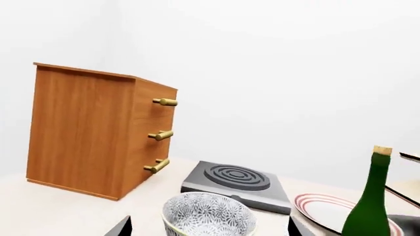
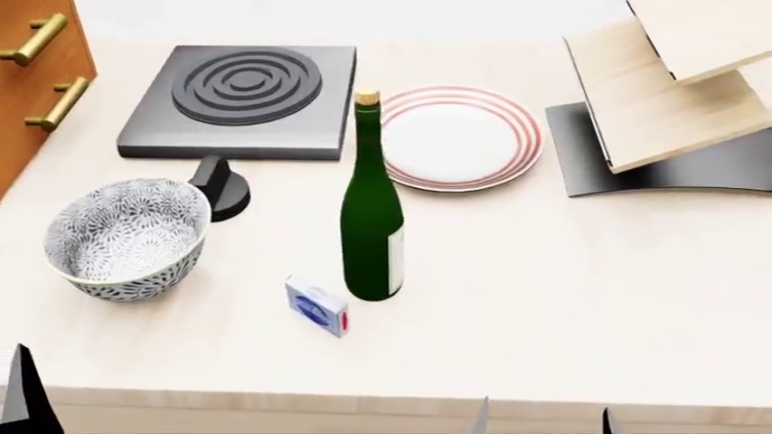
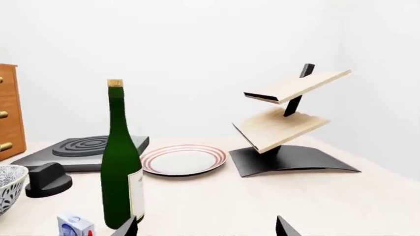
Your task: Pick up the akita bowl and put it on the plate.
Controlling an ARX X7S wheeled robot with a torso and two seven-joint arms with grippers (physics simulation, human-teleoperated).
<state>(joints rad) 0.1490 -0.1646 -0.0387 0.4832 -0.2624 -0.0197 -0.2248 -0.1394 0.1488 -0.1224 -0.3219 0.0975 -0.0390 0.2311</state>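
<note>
The bowl (image 2: 127, 237) is seen upright on the pale table (image 2: 567, 271), at its left side, just in front of the dark burner (image 2: 241, 101) and beside a small black knob (image 2: 221, 188). The plate (image 2: 458, 136) is set further back, right of the burner and well apart from the bowl. A green bottle (image 2: 372, 212) is placed between them, with a small box (image 2: 317, 306) near its base. A wooden drawer unit (image 1: 98, 130) is found at the far left, a tilted two-shelf rack (image 2: 657, 95) at the right. Only the dark fingertips (image 1: 121, 228) of the left gripper (image 1: 208, 227) are shown, spread wide on either side of the bowl, nothing grasped. The right gripper (image 3: 208, 227) is likewise spread apart and empty, with its tips (image 3: 285, 227) just visible.
</note>
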